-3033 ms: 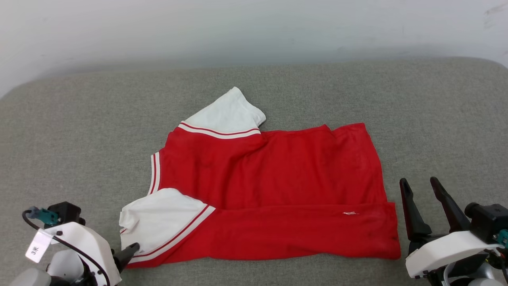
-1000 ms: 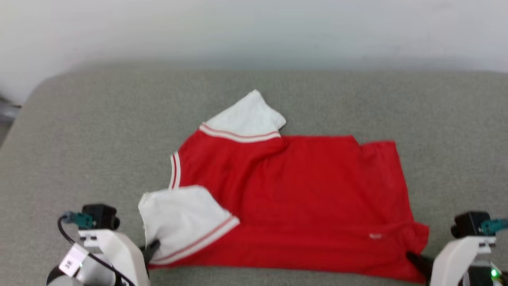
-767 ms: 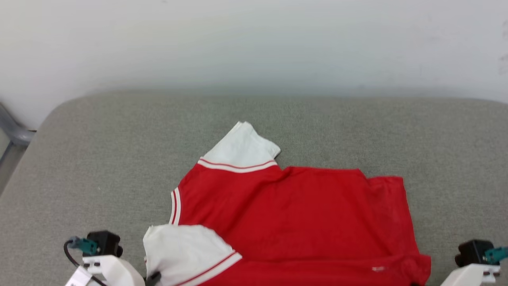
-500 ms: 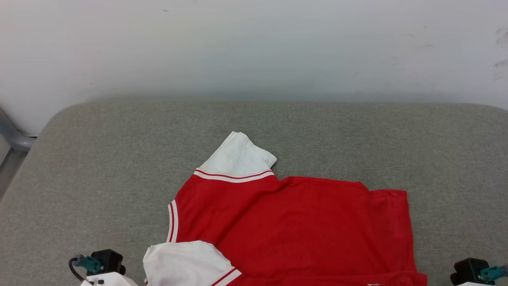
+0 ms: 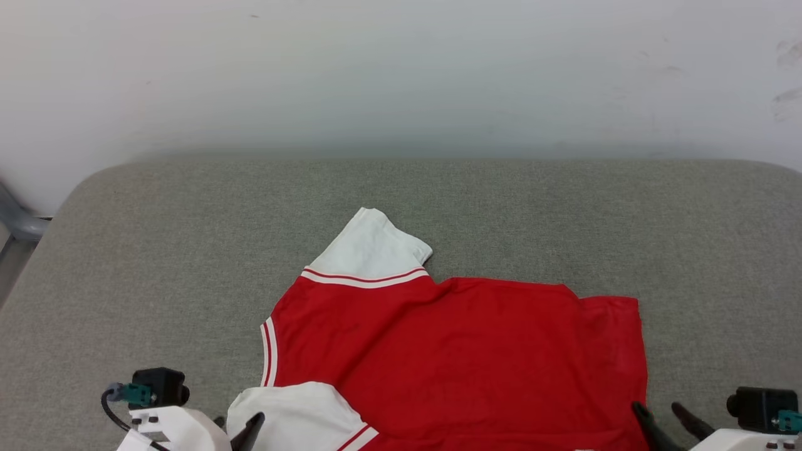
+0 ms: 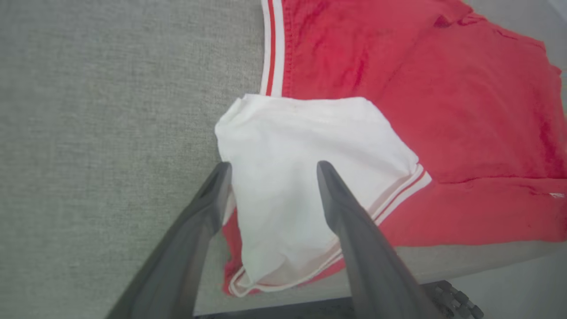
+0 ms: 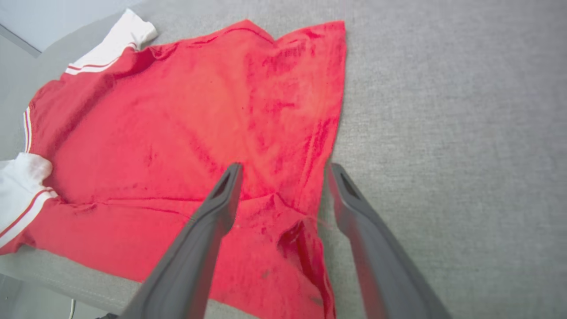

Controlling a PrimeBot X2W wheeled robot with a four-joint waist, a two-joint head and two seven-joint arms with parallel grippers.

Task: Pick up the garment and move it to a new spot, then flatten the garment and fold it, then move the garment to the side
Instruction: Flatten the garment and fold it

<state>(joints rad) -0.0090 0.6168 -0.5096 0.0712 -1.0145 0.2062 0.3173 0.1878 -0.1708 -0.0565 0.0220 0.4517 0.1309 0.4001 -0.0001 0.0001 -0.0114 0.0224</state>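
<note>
The garment (image 5: 463, 351), red with white sleeves and striped trim, lies spread on the grey cushion (image 5: 188, 250), its back side up. Its near edge lies just short of the cushion's front edge. My left gripper (image 6: 273, 166) stands open, its fingers straddling the near white sleeve (image 6: 301, 146) with nothing pinched between them. The head view has it at the lower left (image 5: 238, 425). My right gripper (image 7: 284, 167) is open too, above the garment's rumpled hem corner (image 7: 292, 230). It rises from the lower right of the head view (image 5: 667, 419).
A white wall (image 5: 401, 75) rises behind the cushion. A grey metal bar (image 5: 15, 222) shows past the cushion's left end. Bare cushion lies beyond and on both sides of the garment. The cushion's front edge (image 6: 465, 259) runs just under both grippers.
Both grippers have opened, letting go of the near sleeve and the hem corner. The garment now lies nearer the front edge than three seconds ago. The head camera has tilted up.
</note>
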